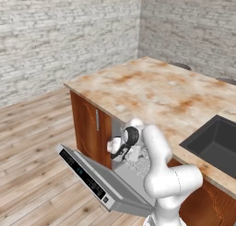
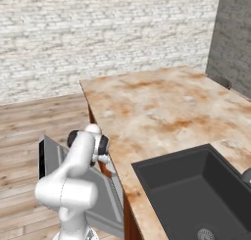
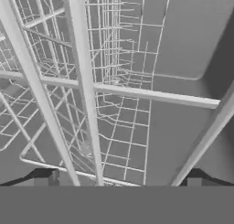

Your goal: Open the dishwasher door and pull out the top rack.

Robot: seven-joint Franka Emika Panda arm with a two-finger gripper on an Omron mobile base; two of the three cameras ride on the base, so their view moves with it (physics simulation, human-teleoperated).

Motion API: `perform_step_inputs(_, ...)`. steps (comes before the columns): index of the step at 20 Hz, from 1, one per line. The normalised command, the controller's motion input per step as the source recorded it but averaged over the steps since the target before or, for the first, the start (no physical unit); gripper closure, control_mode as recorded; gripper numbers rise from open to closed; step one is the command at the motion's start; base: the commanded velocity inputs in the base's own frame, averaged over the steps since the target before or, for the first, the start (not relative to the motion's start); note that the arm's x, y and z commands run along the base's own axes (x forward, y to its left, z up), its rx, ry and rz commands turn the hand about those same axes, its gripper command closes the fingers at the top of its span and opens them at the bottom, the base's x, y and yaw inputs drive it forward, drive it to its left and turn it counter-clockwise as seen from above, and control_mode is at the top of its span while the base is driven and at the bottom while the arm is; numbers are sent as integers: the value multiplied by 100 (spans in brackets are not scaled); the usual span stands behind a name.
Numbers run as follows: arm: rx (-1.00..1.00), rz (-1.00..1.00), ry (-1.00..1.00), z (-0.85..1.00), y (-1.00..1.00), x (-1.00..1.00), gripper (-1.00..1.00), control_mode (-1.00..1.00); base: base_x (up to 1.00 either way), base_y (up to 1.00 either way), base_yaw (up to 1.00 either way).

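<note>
- Dishwasher door (image 1: 94,179), one wide grey panel with a black control strip along its outer edge, hangs swung down and open below the marble-patterned counter (image 1: 152,89), in front of the robot's base.
- One top rack (image 3: 114,90), a pale wire grid basket, sits inside the open dishwasher cavity; in the hand view its wires and thick bars cross close in front of the camera, and nothing can be seen loaded in it.
- One gripper (image 1: 120,152) reaches into the cavity mouth above the lowered door, its two fingertips (image 3: 45,179) spread wide apart with rack wires between them, clamped on nothing.
- One dark sink (image 2: 196,195) is set into the counter, right next to the dishwasher.
- One reddish-brown cabinet door (image 1: 87,126) stands beside the cavity, closed.
</note>
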Motion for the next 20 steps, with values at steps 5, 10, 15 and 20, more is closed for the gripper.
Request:
perform_step_inputs(5,51,3,12,-83,1,-3,-100,-100,0,0,0)
perform_step_inputs(10,50,4,4,-70,20,-15,-100,-100,0,0,0)
perform_step_inputs(15,54,6,3,-42,10,-19,-100,-100,0,0,0)
perform_step_inputs(20,57,6,6,-34,5,-16,-100,-100,0,0,0)
